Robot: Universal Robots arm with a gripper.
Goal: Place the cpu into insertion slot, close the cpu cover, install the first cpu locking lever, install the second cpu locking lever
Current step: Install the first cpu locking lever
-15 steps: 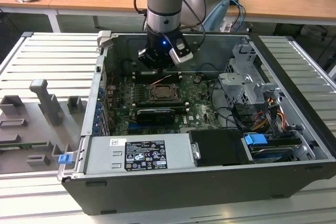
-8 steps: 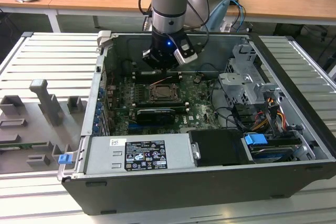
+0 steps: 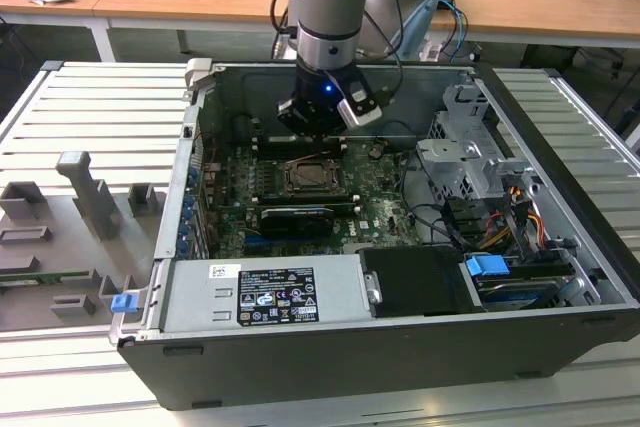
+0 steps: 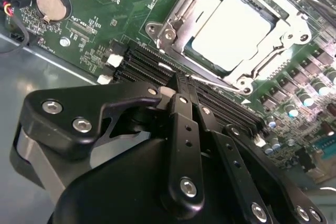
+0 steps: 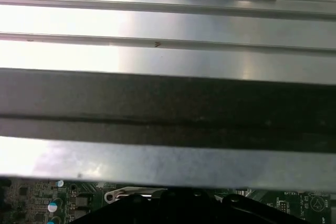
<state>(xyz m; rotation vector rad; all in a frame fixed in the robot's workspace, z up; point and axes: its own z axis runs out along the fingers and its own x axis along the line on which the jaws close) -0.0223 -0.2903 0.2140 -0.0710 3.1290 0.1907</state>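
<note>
— Inside the open computer case (image 3: 300, 362) at the middle of the exterior view, where is the arm (image 3: 335, 7)?

— Reaching straight down from the upper middle of the frame; its jaws hang low over the green circuit board (image 3: 375, 197), just above the socket as that frame shows it.

— And the jaws?

— Narrow; in the second wrist view the two black fingers (image 4: 181, 124) run together at their tips, over the long black memory slots (image 4: 139, 64); whether they pinch anything I cannot tell.

— Where is the cpu (image 4: 228, 30)?

— Seated in the insertion slot (image 3: 314, 179); its pale metal face shows through the square opening of the cpu cover (image 4: 181, 14), which lies flat over it.

— Any lever?

— A thin silvery lever (image 4: 218, 83) runs along the socket's edge nearest the fingertips, just beside them; touching or apart, I cannot tell.

— What else?

— A round coin battery (image 4: 51, 4) on the board, well apart from the socket; grey blocks (image 3: 90, 197) on the grooved bench (image 3: 80, 97) toward the exterior view's left; a silver labelled box (image 3: 260, 292) at the case's near side; ribbed metal (image 5: 168, 56) in the first wrist view.
</note>
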